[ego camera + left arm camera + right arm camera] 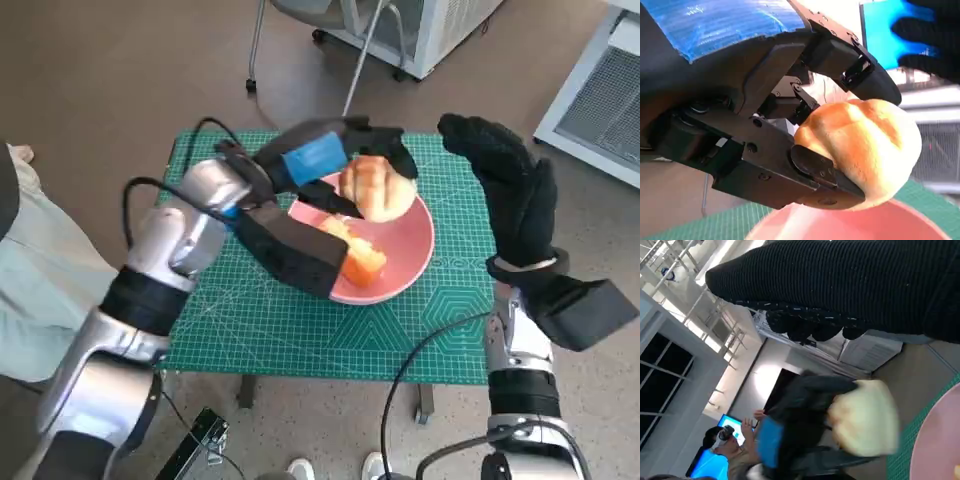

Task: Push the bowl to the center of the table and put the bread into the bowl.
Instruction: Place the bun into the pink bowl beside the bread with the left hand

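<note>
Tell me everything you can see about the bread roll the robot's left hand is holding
The bread roll is round, golden brown on top with scored creases and paler at the sides, and looks soft and whole. The left hand grips it between black fingers, one above and one below. It hangs well above the pink bowl, not touching the rim. The gloved right hand stays apart from it.

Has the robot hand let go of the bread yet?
No: the left robot hand grips the bread between its black fingers, above the pink bowl.
</note>
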You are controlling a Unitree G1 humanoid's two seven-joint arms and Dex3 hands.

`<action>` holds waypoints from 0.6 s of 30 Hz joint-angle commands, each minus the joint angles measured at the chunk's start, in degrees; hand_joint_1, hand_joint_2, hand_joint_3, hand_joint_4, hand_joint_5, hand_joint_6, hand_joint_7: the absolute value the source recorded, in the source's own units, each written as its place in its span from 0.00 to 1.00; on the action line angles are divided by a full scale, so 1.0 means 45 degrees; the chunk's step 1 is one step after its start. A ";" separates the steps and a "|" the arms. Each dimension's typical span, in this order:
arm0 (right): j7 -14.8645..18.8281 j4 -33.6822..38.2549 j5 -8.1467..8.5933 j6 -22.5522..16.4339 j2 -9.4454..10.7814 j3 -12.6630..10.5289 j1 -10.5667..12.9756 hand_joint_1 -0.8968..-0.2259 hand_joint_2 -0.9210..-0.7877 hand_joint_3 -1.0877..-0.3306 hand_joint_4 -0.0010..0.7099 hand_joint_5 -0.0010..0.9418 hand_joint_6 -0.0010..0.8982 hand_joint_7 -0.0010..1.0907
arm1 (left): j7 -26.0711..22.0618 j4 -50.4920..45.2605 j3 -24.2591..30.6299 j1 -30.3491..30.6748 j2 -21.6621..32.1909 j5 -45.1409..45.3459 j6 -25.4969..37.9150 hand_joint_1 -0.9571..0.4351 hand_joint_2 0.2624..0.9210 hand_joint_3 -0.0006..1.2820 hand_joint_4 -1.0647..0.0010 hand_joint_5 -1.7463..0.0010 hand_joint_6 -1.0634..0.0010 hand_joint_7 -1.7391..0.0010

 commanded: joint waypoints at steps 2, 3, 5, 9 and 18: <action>-0.0278 -0.0048 -0.0251 0.0008 -0.0166 -0.0053 0.0445 0.75 0.60 0.48 0.68 0.06 0.18 0.80 | -0.1232 0.0523 -0.0121 -0.0105 -0.0579 -0.0273 0.1303 0.66 0.99 0.13 0.64 0.58 0.62 0.54; -0.0330 -0.0065 -0.0279 -0.0002 -0.0170 -0.0053 0.0461 0.75 0.60 0.48 0.68 0.06 0.18 0.80 | -0.1575 0.0359 -0.0220 0.0016 -0.0586 -0.0129 0.1735 0.65 0.99 0.12 0.66 0.72 0.65 0.65; -0.0419 -0.0091 -0.0320 -0.0003 -0.0181 -0.0050 0.0477 0.76 0.61 0.48 0.68 0.06 0.19 0.80 | -0.2088 0.0106 -0.0395 0.0174 -0.0574 0.0095 0.2344 0.62 1.00 0.10 0.76 0.89 0.72 0.78; -0.0591 -0.0140 -0.0417 0.0056 -0.0206 -0.0055 0.0478 0.77 0.70 0.45 0.68 0.06 0.19 0.79 | -0.2622 -0.0017 -0.0740 0.0251 -0.0534 0.0339 0.2817 0.59 1.00 0.09 0.86 0.97 0.75 0.87; -0.0972 -0.0352 -0.0678 0.0194 -0.0202 -0.0012 0.0506 0.76 0.75 0.43 0.68 0.06 0.20 0.79 | -0.2798 0.0114 -0.0727 0.0544 -0.0374 0.0071 0.2670 0.54 1.00 0.08 0.95 1.00 0.77 0.93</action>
